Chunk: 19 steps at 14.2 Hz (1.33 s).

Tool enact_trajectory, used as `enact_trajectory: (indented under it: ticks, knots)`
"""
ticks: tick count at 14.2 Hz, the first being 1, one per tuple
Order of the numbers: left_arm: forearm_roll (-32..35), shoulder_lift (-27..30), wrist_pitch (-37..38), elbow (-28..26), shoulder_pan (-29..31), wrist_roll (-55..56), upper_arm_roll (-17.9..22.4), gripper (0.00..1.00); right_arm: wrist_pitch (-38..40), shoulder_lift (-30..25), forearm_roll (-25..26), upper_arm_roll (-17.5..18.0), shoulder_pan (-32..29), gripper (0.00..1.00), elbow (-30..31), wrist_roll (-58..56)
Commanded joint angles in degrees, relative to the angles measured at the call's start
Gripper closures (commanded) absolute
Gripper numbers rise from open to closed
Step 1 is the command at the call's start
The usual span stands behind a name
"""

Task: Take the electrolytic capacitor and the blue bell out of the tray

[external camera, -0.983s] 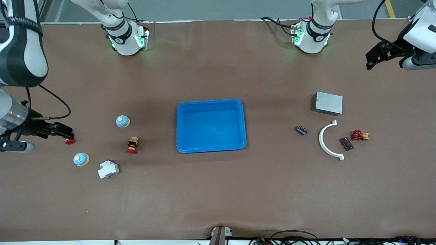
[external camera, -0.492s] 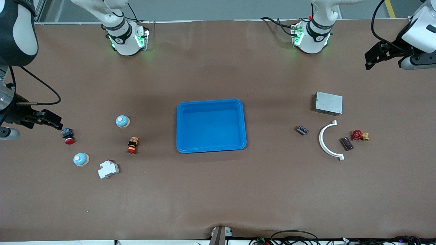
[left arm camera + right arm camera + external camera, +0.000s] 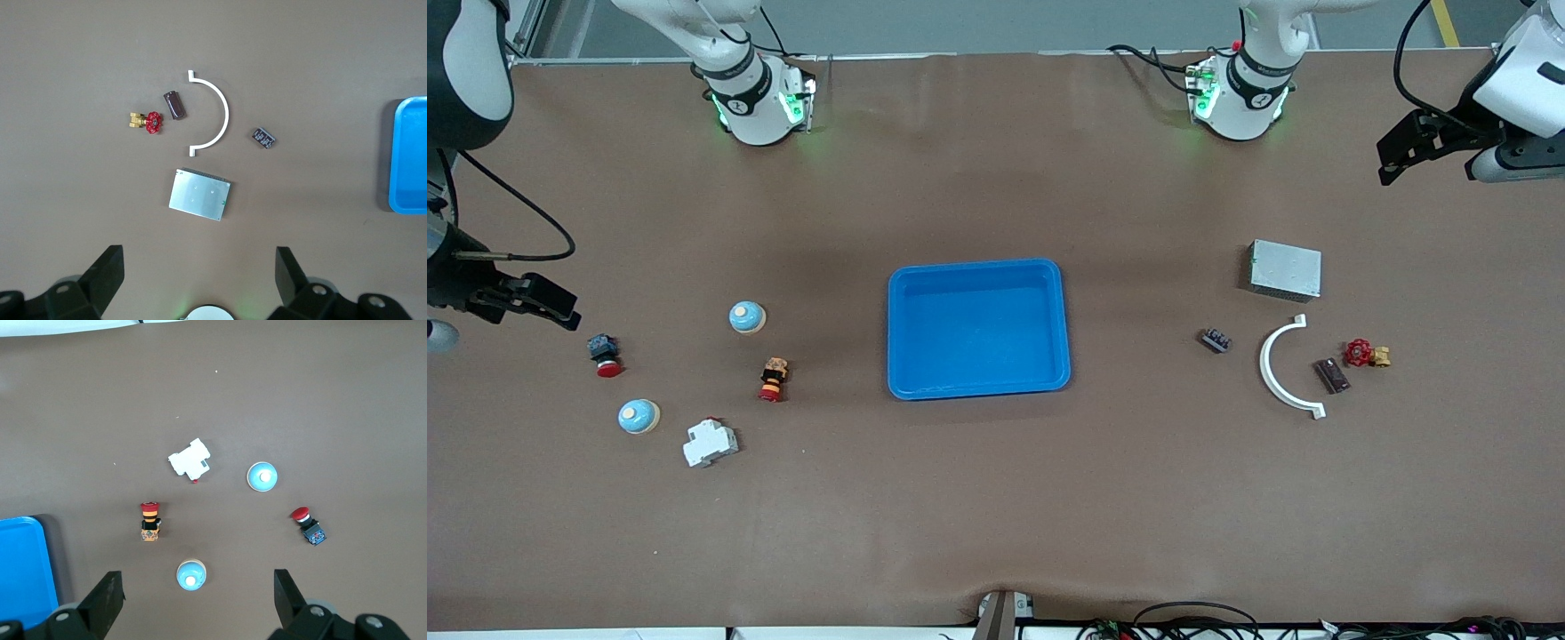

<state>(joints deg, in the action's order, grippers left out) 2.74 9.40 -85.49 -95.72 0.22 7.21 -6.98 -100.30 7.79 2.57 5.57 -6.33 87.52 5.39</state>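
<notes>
Brown table (image 3: 996, 498), items in two groups around a central tray.
Blue tray (image 3: 978, 388) at centre. Toward the right arm's end: two bells (image 3: 747, 317) (image 3: 639, 416), red pushbutton (image 3: 606, 355), white breaker (image 3: 710, 443), striped button (image 3: 773, 380). Toward the left arm's end: metal box (image 3: 1285, 269), white arc (image 3: 1279, 372), capacitor (image 3: 1331, 375), red valve (image 3: 1365, 354), small dark block (image 3: 1216, 340).

The table (image 3: 996, 498) has a plain brown cover. The tray (image 3: 978, 268) is bright blue. The two bells (image 3: 747, 317) (image 3: 639, 416) are light blue with a white button on top and a cream base. The push button (image 3: 605, 355) has a red cap and a dark body with some blue. The second button (image 3: 773, 380) shows red, yellow and black bands. The circuit breaker (image 3: 710, 442) is white. The metal box (image 3: 1285, 269) is silver-grey. The curved bracket (image 3: 1279, 373) is white. The capacitor (image 3: 1331, 375) is dark brown. The valve (image 3: 1367, 354) has a red wheel and a brass-yellow body. The small block (image 3: 1216, 340) is dark grey.
</notes>
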Motion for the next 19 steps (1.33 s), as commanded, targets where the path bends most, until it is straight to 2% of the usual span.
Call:
enact_trajectory:
  ticks: [1, 4, 9, 14, 19]
  knots:
    - [-1.24, 0.7, -0.03, 0.97, 0.39, -0.62, -0.14, 0.0, 2.73, -0.84, 0.42, -0.21, 0.0, 0.0, -1.55, 0.77]
    - [-1.25, 0.18, 0.06, 3.08, 0.39, -0.71, -0.14, 0.0, 6.52, -0.76, 0.42, 0.06, 0.18, 0.0, -4.37, 0.77]
    - [-1.07, -0.17, 0.33, 2.73, 0.57, -1.58, -0.06, 0.0, 7.22, -1.19, 0.33, 0.32, 0.53, 0.0, -4.46, 0.68]
    - [-1.16, -0.44, 0.41, 2.12, 0.22, -1.59, -0.14, 0.0, 10.12, -3.12, -3.79, 0.59, 1.15, 0.0, -4.02, 0.51]
    - [-1.07, -0.44, 1.11, 2.03, 0.22, -1.59, -0.14, 0.0, 10.03, -3.65, -3.89, 0.06, 0.79, 0.0, -3.93, -3.01]
